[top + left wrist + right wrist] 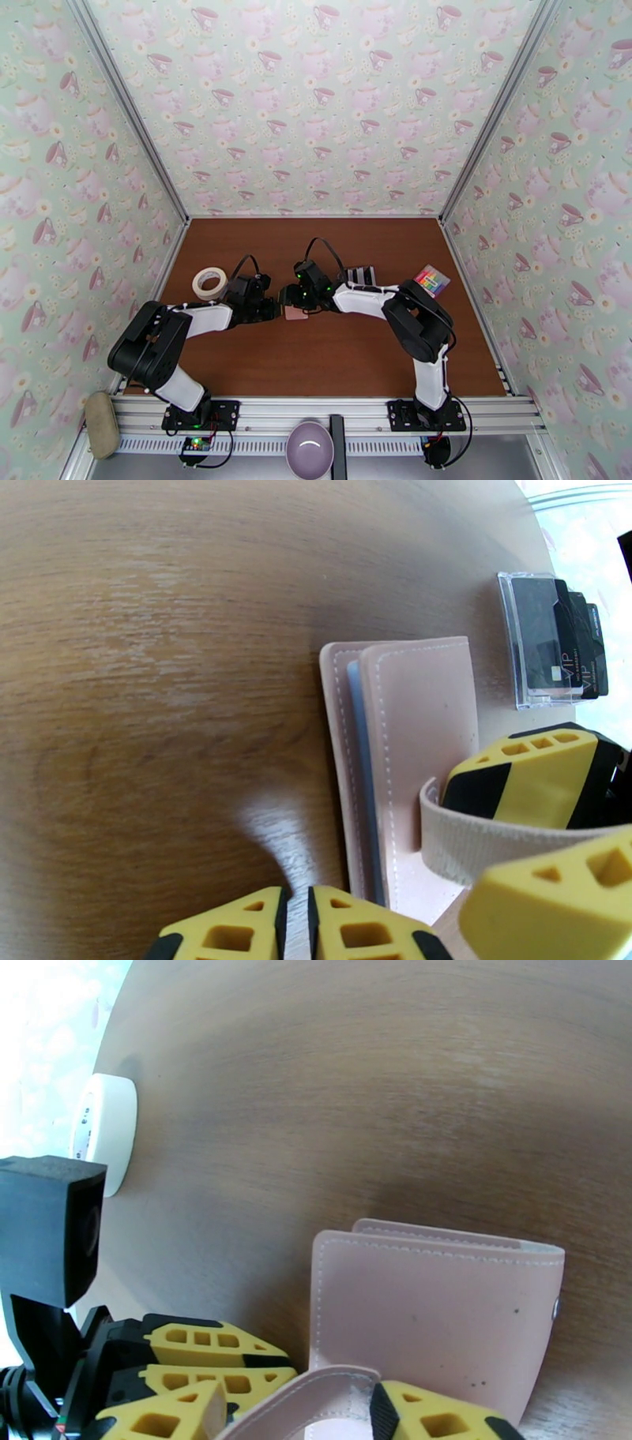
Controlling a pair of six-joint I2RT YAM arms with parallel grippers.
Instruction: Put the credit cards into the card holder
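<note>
We judge we are opening the card holder (434, 1315), which lies folded on the surface (158, 677) between the arms; the credit cards (565, 642) sit in a clear stand (509, 638) near it. Our right fingers (442, 1422) stand apart, the snap tab (474, 843) loose between them; our left fingers (363, 930) are closed, empty, beside the holder's edge. Next: pinch the tab, fold the flap back.

The worktop (340, 355) is warm brown woodgrain. On it the card holder (426, 1307) is pale pink with lighter stitching (a sliver of pale blue shows inside). The credit cards (565, 642) are black with pale lettering. Near the right edge sits a rainbow-striped block (431, 279), near the left a cream tape roll (209, 283). The walls (316, 103) are mint with pink teacups.
</note>
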